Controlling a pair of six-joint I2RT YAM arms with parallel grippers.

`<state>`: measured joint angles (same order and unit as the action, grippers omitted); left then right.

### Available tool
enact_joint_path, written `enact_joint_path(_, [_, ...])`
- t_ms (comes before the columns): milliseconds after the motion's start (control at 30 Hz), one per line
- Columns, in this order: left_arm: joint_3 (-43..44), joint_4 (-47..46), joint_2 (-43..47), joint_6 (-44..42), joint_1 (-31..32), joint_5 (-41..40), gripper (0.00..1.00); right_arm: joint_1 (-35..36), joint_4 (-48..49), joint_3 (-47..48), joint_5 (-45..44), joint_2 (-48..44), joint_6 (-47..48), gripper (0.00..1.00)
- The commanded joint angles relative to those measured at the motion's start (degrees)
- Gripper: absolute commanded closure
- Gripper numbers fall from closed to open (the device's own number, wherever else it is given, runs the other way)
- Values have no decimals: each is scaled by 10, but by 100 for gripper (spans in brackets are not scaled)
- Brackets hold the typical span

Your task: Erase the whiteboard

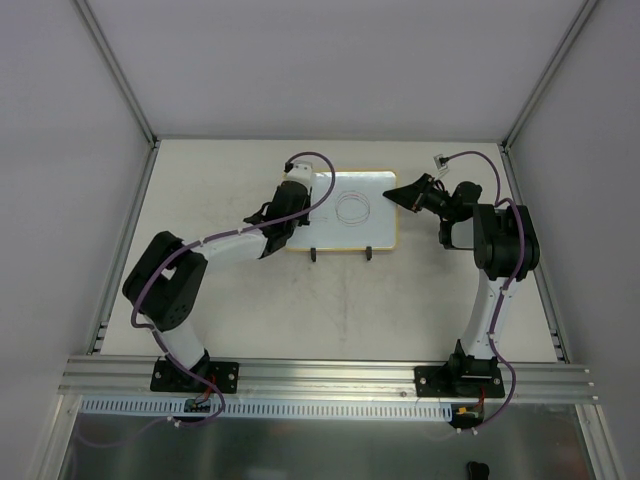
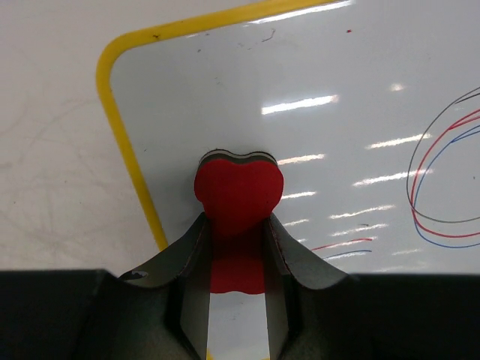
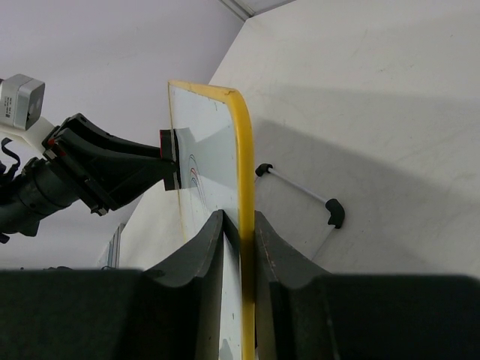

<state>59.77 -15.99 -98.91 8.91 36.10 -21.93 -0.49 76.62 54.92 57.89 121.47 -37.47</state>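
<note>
Two wrist views are losing their lower part to the dark bodies of their own end effectors, so the near stretch of the whiteboard (image 1: 350, 235) is going unseen in both. From the left wrist, the board is running off the picture to the right, and the black, red and blue loops (image 2: 442, 180) drawn on it are being cut off there. The lower half of the red eraser (image 2: 238, 187) is hiding between the fingers, and glare is streaking the glossy surface. From above, the fingertips of both arms are too small to make out.

The left end effector (image 2: 237, 225) is clenching the eraser from both sides and holding it over the whiteboard just inside the yellow frame (image 2: 127, 127), near the board's left edge and well clear of the loops. In the right wrist view the eraser's face is appearing to touch the board.

The right end effector (image 3: 240, 221) is pinching the whiteboard's right edge, one finger on each face with the frame running between them. Behind the whiteboard, a thin wire stand with black feet (image 3: 334, 213) is sticking out above the pale counter (image 1: 230, 300). How steeply the board is leaning I cannot tell.
</note>
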Motion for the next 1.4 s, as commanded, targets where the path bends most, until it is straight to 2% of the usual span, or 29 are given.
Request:
enact_joint_path(0, [-63, -15, 5, 30, -26, -33, 100, 4, 112, -2, -12, -2, 28, 100])
enact_joint_path(333, [-112, -51, -6, 87, -23, 6, 100, 16, 112, -10, -19, -3, 38, 100])
enact_joint_path(667, [-98, -71, -28, 95, 33, -36, 100, 18, 112, -31, -42, -9, 52, 100])
enact_joint_path(900, [-91, -70, -42, 111, 45, -36, 100, 18, 112, -50, -65, -16, 58, 100])
enact_joint_path(1367, [21, -33, -112, 103, 87, -29, 100, 17, 112, -54, -58, -13, 40, 100])
